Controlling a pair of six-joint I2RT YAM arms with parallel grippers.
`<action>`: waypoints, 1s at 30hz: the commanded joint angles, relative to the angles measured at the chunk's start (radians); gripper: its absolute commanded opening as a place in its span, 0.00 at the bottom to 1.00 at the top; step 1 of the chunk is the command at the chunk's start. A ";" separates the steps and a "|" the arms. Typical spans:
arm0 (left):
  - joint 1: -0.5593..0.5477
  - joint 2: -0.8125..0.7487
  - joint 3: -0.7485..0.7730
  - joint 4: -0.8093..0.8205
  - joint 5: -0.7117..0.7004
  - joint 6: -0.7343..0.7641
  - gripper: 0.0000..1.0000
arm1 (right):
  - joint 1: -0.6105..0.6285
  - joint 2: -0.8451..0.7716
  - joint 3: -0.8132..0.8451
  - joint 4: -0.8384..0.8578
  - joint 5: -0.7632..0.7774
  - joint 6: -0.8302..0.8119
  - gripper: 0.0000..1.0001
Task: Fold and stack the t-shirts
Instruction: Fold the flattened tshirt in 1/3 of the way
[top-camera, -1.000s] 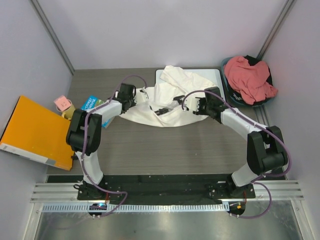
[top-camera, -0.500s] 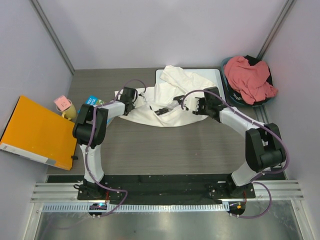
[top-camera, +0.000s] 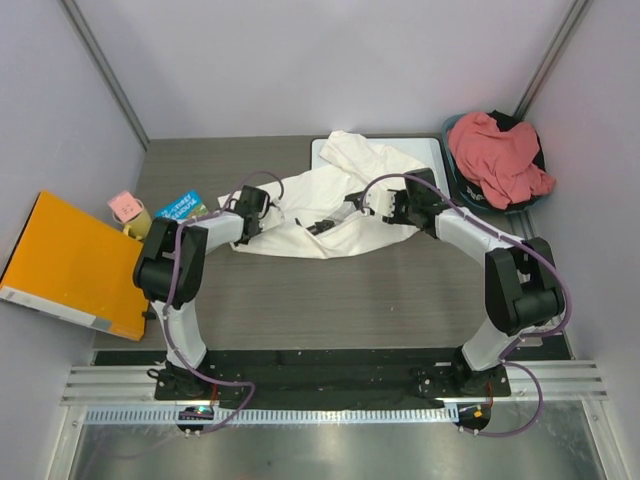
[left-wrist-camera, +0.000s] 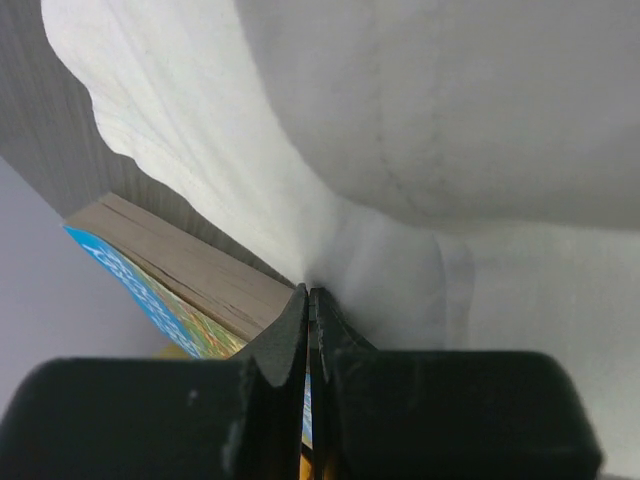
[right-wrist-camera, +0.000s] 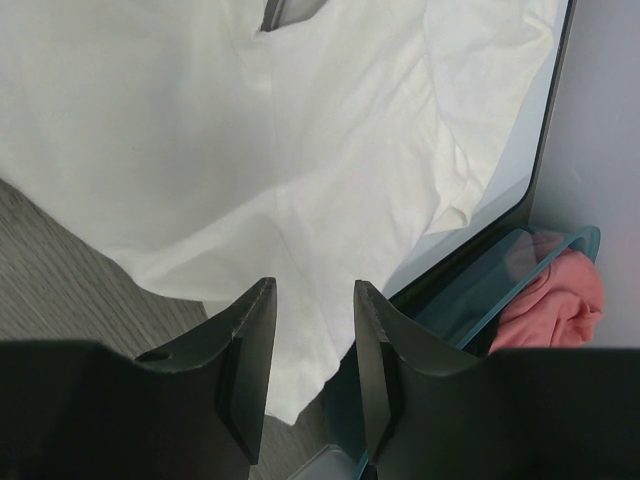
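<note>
Mid-table, one white t-shirt (top-camera: 322, 203), left jaws pinching, right jaws parted, one pink t-shirt (top-camera: 498, 155)

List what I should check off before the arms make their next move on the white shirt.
1. Grip of the left claw on the white t-shirt: ok, shut on a pinch of its edge.
2. Grip of the right claw on the shirt: not ok, open over the cloth with nothing between its fingers.
3. Shirt spread flat: not ok, rumpled and partly lying over the whiteboard.
4. The salmon t-shirt out of the way: ok, bunched in the teal basket.
5. The blue book clear of the pinched edge: cannot tell, it lies close beside the left claw.
</note>
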 joint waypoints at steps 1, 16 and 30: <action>0.016 -0.089 -0.035 -0.113 0.007 -0.044 0.00 | -0.004 0.010 0.050 0.024 0.000 0.006 0.42; 0.078 -0.140 -0.083 -0.162 -0.026 -0.010 0.00 | -0.004 0.017 0.066 0.027 -0.009 0.008 0.42; 0.072 -0.167 -0.084 -0.197 0.026 -0.043 0.00 | -0.002 0.033 0.106 0.008 -0.011 0.005 0.42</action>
